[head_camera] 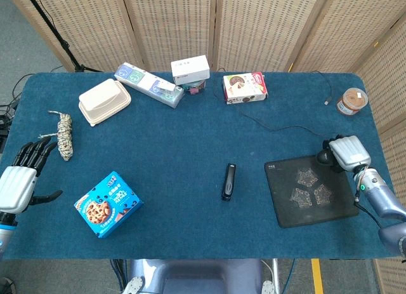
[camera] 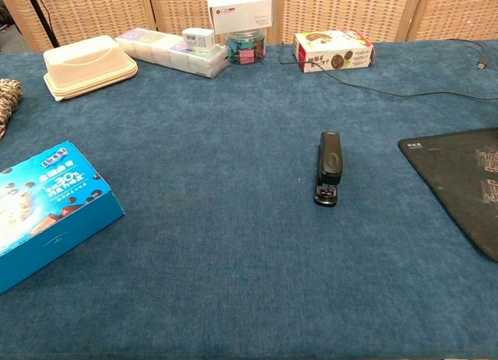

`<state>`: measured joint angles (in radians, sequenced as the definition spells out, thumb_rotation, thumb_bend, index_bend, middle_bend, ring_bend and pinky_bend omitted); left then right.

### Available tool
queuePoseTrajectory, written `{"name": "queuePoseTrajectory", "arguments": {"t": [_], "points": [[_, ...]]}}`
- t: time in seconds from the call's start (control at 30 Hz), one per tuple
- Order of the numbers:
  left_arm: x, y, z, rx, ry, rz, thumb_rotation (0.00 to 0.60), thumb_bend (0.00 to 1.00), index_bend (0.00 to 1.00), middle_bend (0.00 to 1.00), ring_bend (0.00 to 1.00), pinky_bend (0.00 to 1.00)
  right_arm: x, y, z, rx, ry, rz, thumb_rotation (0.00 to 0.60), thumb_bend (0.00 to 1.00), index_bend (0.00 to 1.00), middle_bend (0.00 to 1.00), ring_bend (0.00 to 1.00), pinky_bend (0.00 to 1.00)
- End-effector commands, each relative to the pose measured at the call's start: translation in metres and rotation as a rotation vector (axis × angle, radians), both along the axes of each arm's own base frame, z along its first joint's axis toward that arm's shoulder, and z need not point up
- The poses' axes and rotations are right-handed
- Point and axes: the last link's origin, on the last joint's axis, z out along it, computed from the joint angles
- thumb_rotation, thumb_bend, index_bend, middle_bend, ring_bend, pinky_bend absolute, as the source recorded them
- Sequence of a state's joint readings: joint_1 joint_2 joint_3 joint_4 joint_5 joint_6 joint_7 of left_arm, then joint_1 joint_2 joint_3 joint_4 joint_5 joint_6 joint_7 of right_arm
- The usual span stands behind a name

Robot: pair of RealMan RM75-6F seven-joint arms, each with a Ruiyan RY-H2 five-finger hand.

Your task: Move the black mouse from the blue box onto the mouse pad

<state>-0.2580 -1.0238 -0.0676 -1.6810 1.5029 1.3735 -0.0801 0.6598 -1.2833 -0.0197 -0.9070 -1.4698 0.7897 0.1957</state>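
Observation:
My right hand (head_camera: pixel 347 152) grips the black mouse (head_camera: pixel 323 157), much of which sticks out left of the hand. It hovers at the far right corner of the black mouse pad (head_camera: pixel 309 189), which also shows at the right edge of the chest view (camera: pixel 467 181). The mouse's thin cable (head_camera: pixel 279 126) trails back across the cloth. The blue cookie box (head_camera: pixel 106 204) lies near the front left, with nothing on it (camera: pixel 47 208). My left hand (head_camera: pixel 20 178) is at the table's left edge, fingers spread, holding nothing. The chest view shows neither hand.
A black stapler (head_camera: pixel 228 181) lies mid-table, left of the pad. Along the back stand a cream lunch box (head_camera: pixel 104 101), a long white-blue box (head_camera: pixel 148 84), a white box (head_camera: pixel 190 69) and a snack box (head_camera: pixel 245 87). A rope bundle (head_camera: pixel 64 136) lies left, a jar (head_camera: pixel 351 101) far right.

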Motion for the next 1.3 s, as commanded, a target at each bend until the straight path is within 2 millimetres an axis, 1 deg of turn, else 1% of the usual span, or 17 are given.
{"name": "queuePoseTrajectory", "arguments": {"t": [0.03, 0.13, 0.3, 0.77, 1.13, 1.23, 1.27, 1.3], "points": [[0.0, 0.001, -0.001, 0.002, 0.002, 0.004, 0.6, 0.07, 0.0, 0.0, 0.0, 0.0, -0.001, -0.001, -0.012, 0.035, -0.003, 0.018, 0.6, 0.59, 0.55, 0.48, 0.3, 0.38], [0.0, 0.001, -0.001, 0.003, 0.006, 0.007, 0.6, 0.07, 0.0, 0.0, 0.0, 0.0, -0.004, -0.002, -0.02, 0.049, -0.008, 0.015, 0.6, 0.61, 0.55, 0.48, 0.29, 0.38], [-0.001, 0.002, -0.002, 0.004, 0.009, 0.011, 0.6, 0.06, 0.0, 0.0, 0.0, 0.0, -0.011, -0.003, -0.026, 0.058, -0.012, 0.007, 0.6, 0.61, 0.55, 0.48, 0.28, 0.38], [-0.001, 0.002, -0.003, 0.003, 0.011, 0.018, 0.6, 0.06, 0.0, 0.0, 0.0, 0.0, -0.026, -0.007, -0.026, 0.043, -0.022, -0.038, 0.6, 0.61, 0.55, 0.48, 0.28, 0.38], [-0.001, 0.002, -0.003, 0.002, 0.012, 0.019, 0.6, 0.07, 0.0, 0.0, 0.0, 0.0, -0.034, -0.009, -0.022, 0.028, -0.02, -0.064, 0.6, 0.61, 0.5, 0.43, 0.23, 0.37], [-0.001, 0.002, -0.003, 0.002, 0.012, 0.018, 0.6, 0.07, 0.0, 0.0, 0.0, 0.0, -0.036, -0.008, -0.022, 0.03, -0.015, -0.067, 0.6, 0.61, 0.47, 0.41, 0.22, 0.37], [-0.001, 0.002, -0.003, 0.003, 0.011, 0.019, 0.6, 0.07, 0.0, 0.0, 0.0, 0.0, -0.037, -0.008, -0.023, 0.034, -0.012, -0.068, 0.6, 0.59, 0.45, 0.4, 0.21, 0.36], [-0.001, 0.002, -0.003, 0.003, 0.01, 0.019, 0.6, 0.07, 0.0, 0.0, 0.0, 0.0, -0.037, -0.007, -0.023, 0.036, -0.011, -0.069, 0.6, 0.55, 0.43, 0.38, 0.19, 0.36]]}}
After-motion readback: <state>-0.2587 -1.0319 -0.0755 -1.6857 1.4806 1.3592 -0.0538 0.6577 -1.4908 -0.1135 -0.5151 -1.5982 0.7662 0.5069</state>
